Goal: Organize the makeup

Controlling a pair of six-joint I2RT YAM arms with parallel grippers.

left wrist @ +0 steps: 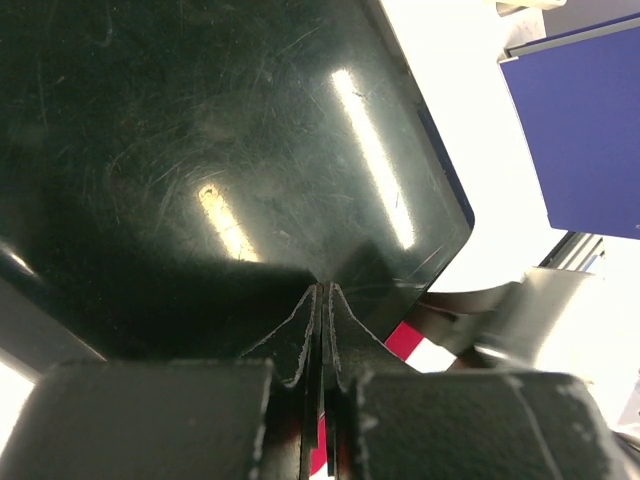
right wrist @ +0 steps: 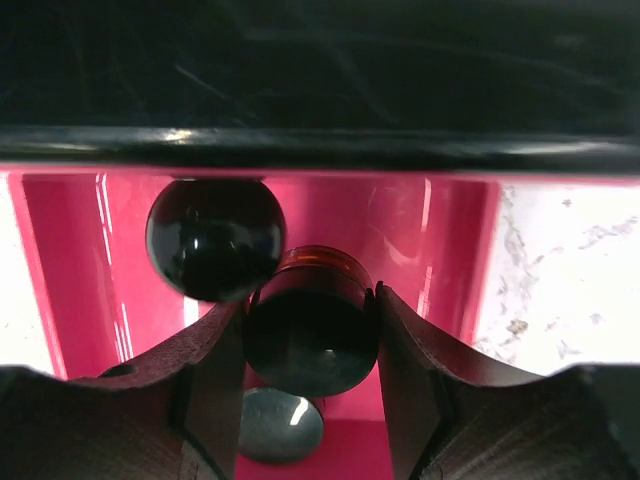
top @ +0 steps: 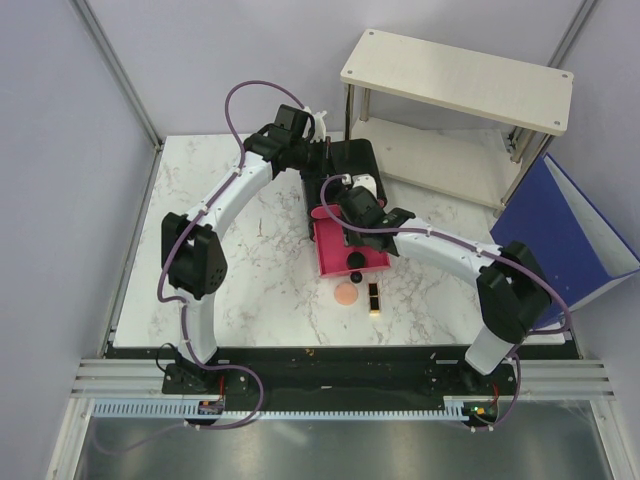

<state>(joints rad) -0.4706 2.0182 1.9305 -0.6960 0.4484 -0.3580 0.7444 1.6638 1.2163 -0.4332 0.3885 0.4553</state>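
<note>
A black box stands mid-table with its pink drawer pulled out toward me. My right gripper is over the drawer, shut on a small black round jar with an amber base. A second black round jar lies in the drawer just behind it, and a grey round thing shows below. My left gripper is shut and empty, its tips against the box's glossy black top. A round peach disc and a black-gold lipstick lie on the table in front of the drawer.
A pale two-tier shelf stands at the back right. A blue box leans at the right table edge. The white marble table ends at a black strip near the arm bases.
</note>
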